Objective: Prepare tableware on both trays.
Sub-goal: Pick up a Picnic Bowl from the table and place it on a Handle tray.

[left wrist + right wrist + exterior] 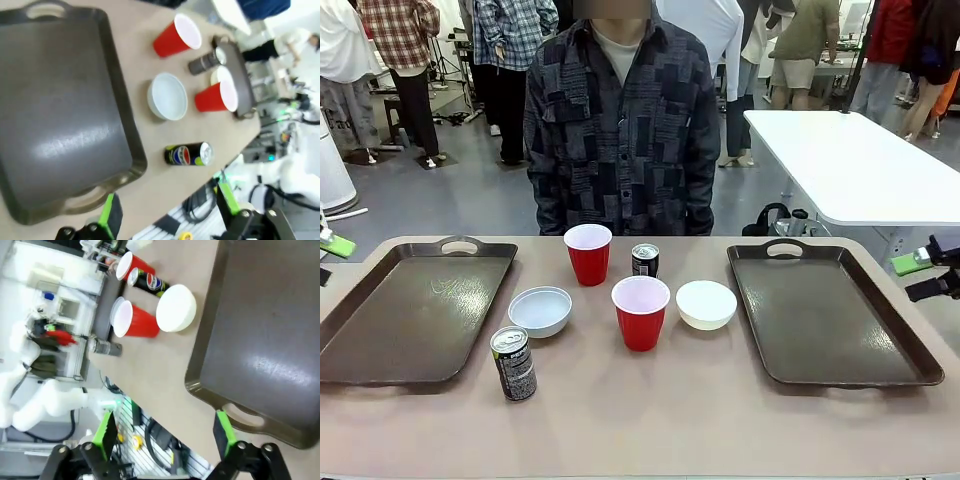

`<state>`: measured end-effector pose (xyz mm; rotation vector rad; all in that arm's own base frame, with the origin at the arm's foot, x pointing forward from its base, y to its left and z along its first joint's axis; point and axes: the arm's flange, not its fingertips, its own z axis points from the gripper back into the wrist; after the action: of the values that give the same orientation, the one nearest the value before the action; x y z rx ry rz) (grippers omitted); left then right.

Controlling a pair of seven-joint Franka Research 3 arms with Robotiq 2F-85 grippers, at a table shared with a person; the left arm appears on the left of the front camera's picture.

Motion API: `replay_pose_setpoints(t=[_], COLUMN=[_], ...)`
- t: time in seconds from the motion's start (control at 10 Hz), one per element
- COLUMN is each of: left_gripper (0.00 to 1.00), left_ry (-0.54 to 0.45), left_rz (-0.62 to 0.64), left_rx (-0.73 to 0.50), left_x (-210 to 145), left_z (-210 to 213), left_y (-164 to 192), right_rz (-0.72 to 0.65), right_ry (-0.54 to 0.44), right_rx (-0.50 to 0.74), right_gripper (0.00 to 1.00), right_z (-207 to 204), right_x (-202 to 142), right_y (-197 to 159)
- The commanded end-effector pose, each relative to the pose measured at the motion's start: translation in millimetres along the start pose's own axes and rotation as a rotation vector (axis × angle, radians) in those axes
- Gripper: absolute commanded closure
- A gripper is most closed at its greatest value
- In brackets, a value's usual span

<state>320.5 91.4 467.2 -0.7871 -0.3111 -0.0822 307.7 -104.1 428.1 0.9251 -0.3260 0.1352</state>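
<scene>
two open pincers were what i had to work with. the left gripper stood with its green-padded fingers spread wide and nothing between them, just off the near handle end of the left tray. the right gripper was likewise spread and empty, off the near handle end of the right tray. both trays were dark brown, glossy plastic rectangles with raised rims, rounded corners and a handle cutout at the ends. both lay bare, one toward each side edge of the matte beige table. all the tableware stood upright between them on the table top, on neither tray. the far cup, red plastic with a white inside, stood just beside the far can, a slim dark cylinder with a silver top. the near cup stood in the middle with the right bowl just beside it, small, round and smooth white. the left bowl sat close to the left tray's inner rim, and the near can stood nearest my edge, apart from the rest. i had open table along the near edge right of that can, and an open strip between the right bowl and the right tray's rim. a person in a dark patterned shirt stood at the far edge, behind the cups.
</scene>
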Motion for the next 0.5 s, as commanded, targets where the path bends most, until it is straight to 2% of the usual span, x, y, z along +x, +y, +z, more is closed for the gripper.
replay_pose_setpoints(t=[0.0,0.2,0.4], left_gripper=[0.00,0.00,0.00], left_ry=[-0.072,-0.134,-0.153], left_rz=[0.022,0.059,0.095], left_rx=[-0.074,-0.133,-0.150], left_x=[5,-3,-11], left_z=[24,48,54], left_y=[16,40,53], right_rz=[-0.008,-0.039,-0.055], right_ry=[-0.046,-0.105,-0.153], right_rx=[0.069,0.106,0.119], right_gripper=[0.00,0.00,0.00], right_z=[-4,13,29], right_x=[-14,-24,-32], right_y=[-16,-33,-40])
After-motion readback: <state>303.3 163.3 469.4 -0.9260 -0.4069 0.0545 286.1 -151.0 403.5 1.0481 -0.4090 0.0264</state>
